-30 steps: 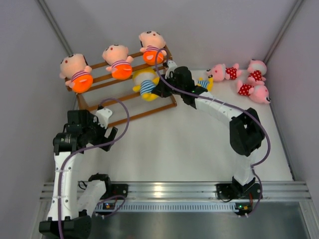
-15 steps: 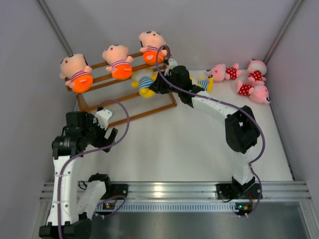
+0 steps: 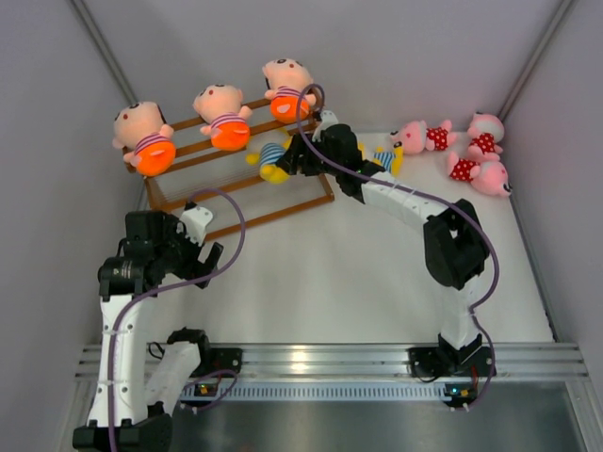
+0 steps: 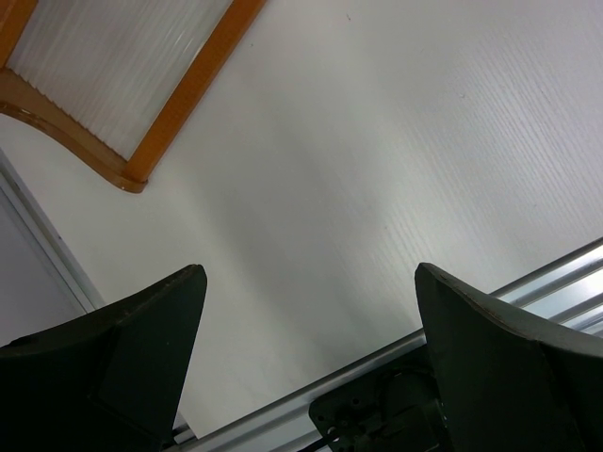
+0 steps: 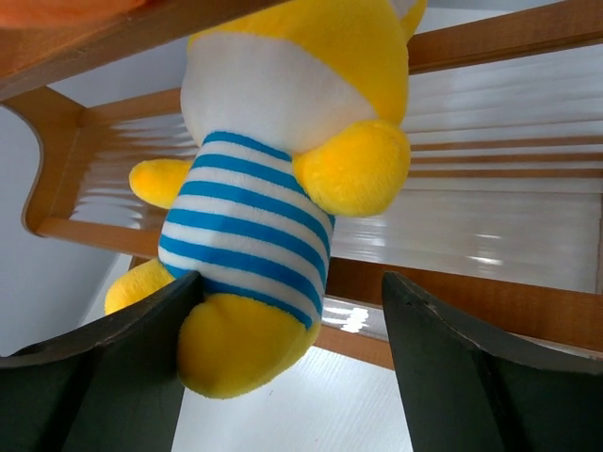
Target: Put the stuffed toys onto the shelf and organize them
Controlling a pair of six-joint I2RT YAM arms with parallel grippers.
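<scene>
Yellow doll [image 3: 274, 160] moved up the shelf [image 3: 283, 213], under peach dolls [image 3: 224, 115].

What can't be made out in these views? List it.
Right wrist: face of the yellow doll, cut off by the top edge.
Top: second yellow doll, mostly behind the right arm.
Left wrist: shelf, all but a corner outside the frame.
Any view: whether the right gripper grips.

White counter [image 3: 330, 273], finely ribbed, matte, faint glare in the left wrist view. Slotted aluminium rail [image 3: 320, 358] runs the full width of the counter's near edge. Dark grey strip [image 3: 396, 424] lies just off the counter beyond that rail. Pale grey walls [image 3: 405, 47] close the counter's far side and both flanks. Slim grey corner posts [image 3: 102, 47] rise at its two back corners.
</scene>
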